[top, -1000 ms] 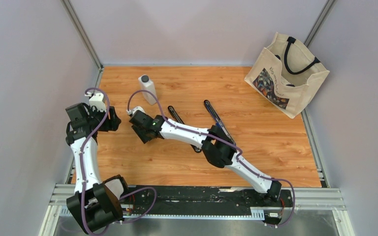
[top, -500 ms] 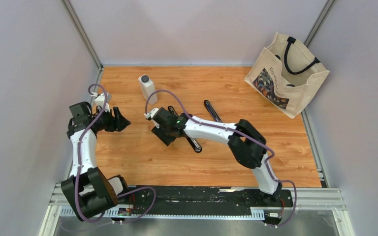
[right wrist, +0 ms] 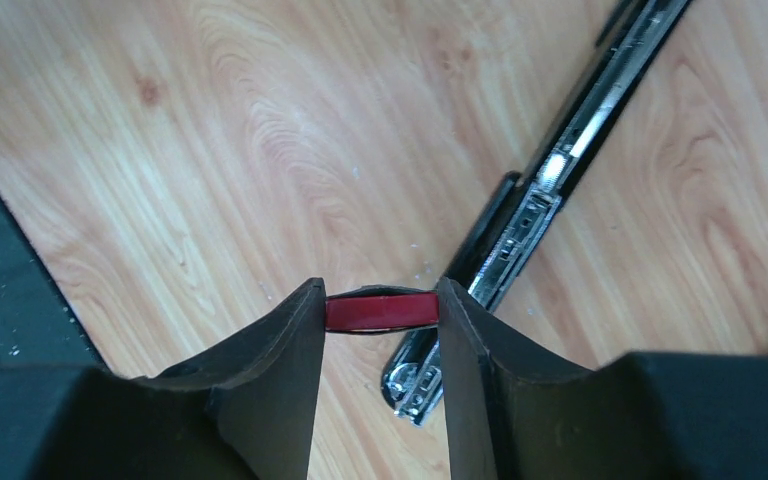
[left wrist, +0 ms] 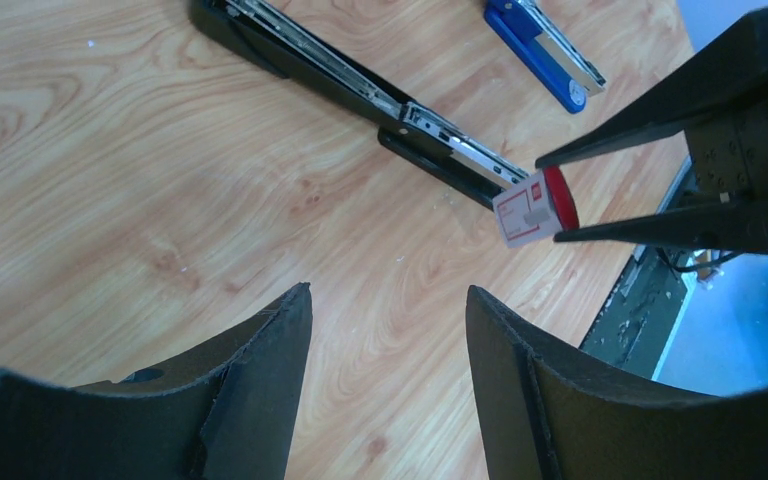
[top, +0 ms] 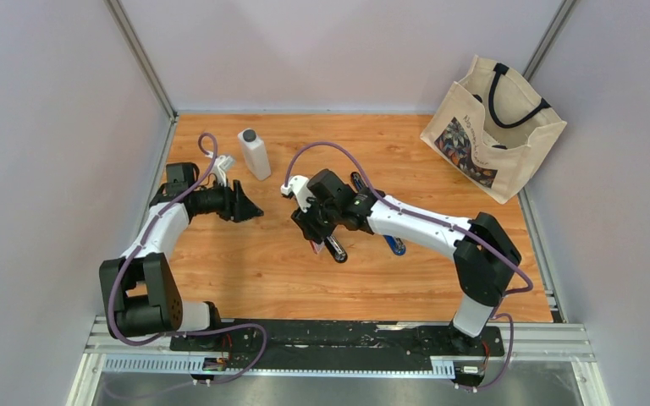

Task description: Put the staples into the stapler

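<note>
My right gripper [right wrist: 380,300] is shut on the staples [right wrist: 380,311], a small white-and-red box pinched by its sides well above the wood. In the left wrist view the staples [left wrist: 532,208] hang between the right gripper's thin black fingers [left wrist: 650,125], right at the chrome end of the black stapler [left wrist: 360,90]. The stapler lies opened flat, with its metal channel facing up [right wrist: 550,190]. From above, the box [top: 316,246] sits beside the stapler's near end [top: 336,250]. My left gripper [left wrist: 390,295] hovers open and empty to the left [top: 250,211], pointing at them.
A second, blue stapler [top: 395,245] lies just right of the black one, partly under the right forearm. A white bottle [top: 254,154] stands at the back left. A canvas tote bag [top: 493,127] sits at the back right corner. Grey walls enclose the table.
The right gripper carried the box rightward to the stapler's near end and squeezed in slightly. The left arm stretched out toward the centre, so its gripper moved right.
</note>
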Robot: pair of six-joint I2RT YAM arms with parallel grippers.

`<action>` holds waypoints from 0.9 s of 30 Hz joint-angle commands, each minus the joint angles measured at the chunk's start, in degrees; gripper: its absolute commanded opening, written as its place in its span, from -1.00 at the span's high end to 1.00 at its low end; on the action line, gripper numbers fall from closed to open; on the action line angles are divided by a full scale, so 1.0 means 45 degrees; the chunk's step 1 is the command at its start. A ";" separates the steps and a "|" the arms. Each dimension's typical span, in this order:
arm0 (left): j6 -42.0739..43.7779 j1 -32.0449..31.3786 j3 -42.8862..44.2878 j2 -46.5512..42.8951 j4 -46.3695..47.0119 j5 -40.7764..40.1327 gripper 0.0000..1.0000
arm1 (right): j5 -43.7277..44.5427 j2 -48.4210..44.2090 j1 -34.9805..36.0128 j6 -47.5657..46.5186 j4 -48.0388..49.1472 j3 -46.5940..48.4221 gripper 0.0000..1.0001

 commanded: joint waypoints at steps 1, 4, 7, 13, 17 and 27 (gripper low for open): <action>-0.0436 -0.0114 0.0479 0.0277 0.1410 0.0968 -0.32 | -0.1105 0.0128 0.0152 -0.0283 0.0285 0.0169 0.11; -0.0495 -0.0114 0.0401 0.0356 0.1548 0.0870 -0.32 | -0.1184 0.0849 0.0444 -0.0205 0.0206 0.0812 0.10; -0.0767 -0.0075 0.0090 0.0240 0.2131 0.0890 -0.32 | -0.0951 0.1572 0.0757 -0.0303 0.0284 0.1651 0.08; -0.1080 0.0490 0.0069 0.0141 0.2329 0.0850 -0.32 | -0.0617 0.3194 0.0934 -0.0342 -0.0047 0.3976 0.05; -0.1646 0.1252 -0.0223 0.0083 0.2972 0.1026 -0.32 | -0.0462 0.3488 0.0992 -0.0322 -0.0184 0.4642 0.03; -0.1881 0.1371 -0.0361 -0.0152 0.3169 0.1026 -0.33 | 0.0357 0.0230 0.1207 -0.1766 0.0089 -0.0900 -0.18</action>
